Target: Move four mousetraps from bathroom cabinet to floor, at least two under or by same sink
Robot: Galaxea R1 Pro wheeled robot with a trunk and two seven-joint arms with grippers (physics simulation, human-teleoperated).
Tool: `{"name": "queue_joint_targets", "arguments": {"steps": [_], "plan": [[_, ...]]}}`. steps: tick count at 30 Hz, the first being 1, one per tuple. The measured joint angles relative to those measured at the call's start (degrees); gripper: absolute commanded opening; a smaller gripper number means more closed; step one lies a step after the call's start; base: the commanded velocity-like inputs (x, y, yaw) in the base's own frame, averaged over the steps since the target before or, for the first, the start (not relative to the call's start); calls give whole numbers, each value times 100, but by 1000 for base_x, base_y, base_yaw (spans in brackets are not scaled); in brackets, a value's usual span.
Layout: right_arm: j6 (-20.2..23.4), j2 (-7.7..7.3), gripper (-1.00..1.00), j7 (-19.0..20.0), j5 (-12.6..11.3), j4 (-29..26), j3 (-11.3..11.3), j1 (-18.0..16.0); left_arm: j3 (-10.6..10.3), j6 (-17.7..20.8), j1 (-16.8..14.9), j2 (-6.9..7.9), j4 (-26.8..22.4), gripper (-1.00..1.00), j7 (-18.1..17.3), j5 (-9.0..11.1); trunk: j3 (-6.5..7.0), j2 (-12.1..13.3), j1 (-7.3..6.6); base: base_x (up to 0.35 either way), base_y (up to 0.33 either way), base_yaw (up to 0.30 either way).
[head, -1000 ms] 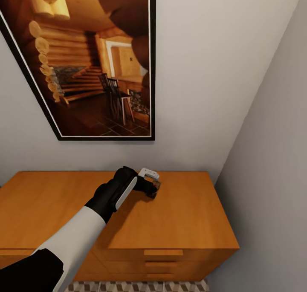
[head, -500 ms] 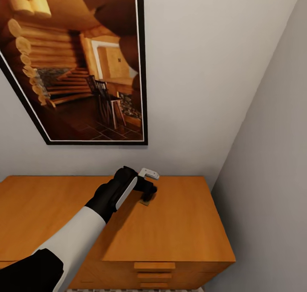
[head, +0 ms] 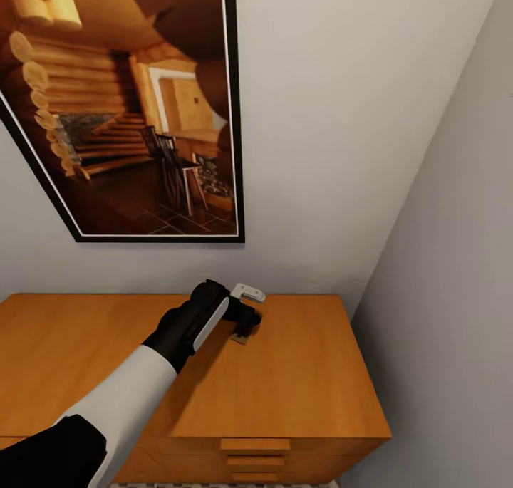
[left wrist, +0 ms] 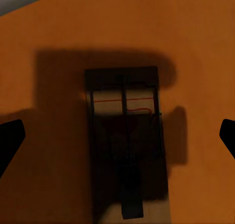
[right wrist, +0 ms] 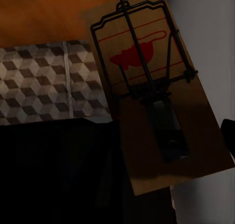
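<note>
A mousetrap (left wrist: 125, 111), a tan board with dark spring bars, lies flat on the orange-brown cabinet (head: 299, 374) top. My left gripper (head: 246, 324) hovers right over it, open. In the left wrist view its black fingertips (left wrist: 10, 140) stand wide apart on either side of the trap, touching nothing. A second mousetrap (right wrist: 152, 87) with a red mouse mark hangs tilted in the air in my right gripper (right wrist: 122, 136). One dark fingertip (right wrist: 227, 131) sits at its edge. Behind it are the cube-patterned bathroom floor (right wrist: 49, 82) and the cabinet (right wrist: 49, 13).
A large black-framed picture (head: 142, 117) of a log cabin interior hangs on the white wall above the cabinet. A grey side wall (head: 456, 296) closes in right beside the cabinet's right end. Drawer handles (head: 255, 444) show on the cabinet front below.
The head camera has shifted, so the picture and cabinet sit further left and the floor strip has shrunk to a thin sliver. My left gripper stays over the mousetrap on the cabinet top.
</note>
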Motion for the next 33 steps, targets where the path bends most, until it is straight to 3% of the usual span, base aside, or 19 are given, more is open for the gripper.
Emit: {"name": "queue_joint_targets", "arguments": {"steps": [33], "plan": [[0,2,-100,1,1,0,0,2,-8,-17,13,-4,470,100,0,-46,1,-2,-1,0,-1,0]]}}
